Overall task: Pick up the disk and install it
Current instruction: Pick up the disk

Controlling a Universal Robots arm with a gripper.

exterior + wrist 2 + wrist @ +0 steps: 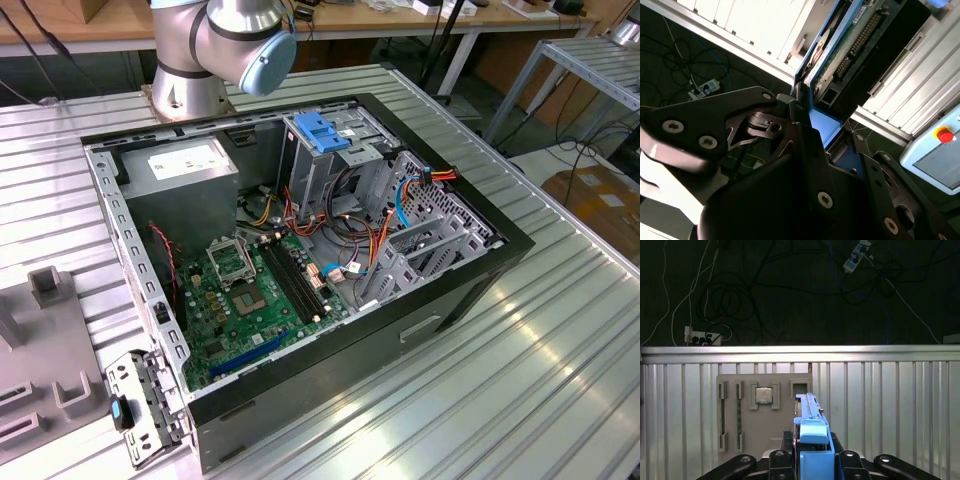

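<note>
Carry step, as I judge it. The black open-sided computer case [330, 372] is lying on its side with its bare metal drive cage [305, 178]. A flat grey fixture plate [765, 426] is lying beyond the fingertips. The black two-finger gripper [812, 458] is clamping the rectangular silver-grey disk [813, 436] in blue plastic rails, edge-on between its fingers. Installing is not yet done and calls for the rails to sit square to the cage.

Silver arm [205, 40] with pale-blue joint cap [270, 62]; black gripper [820, 131] studded with screws
</note>
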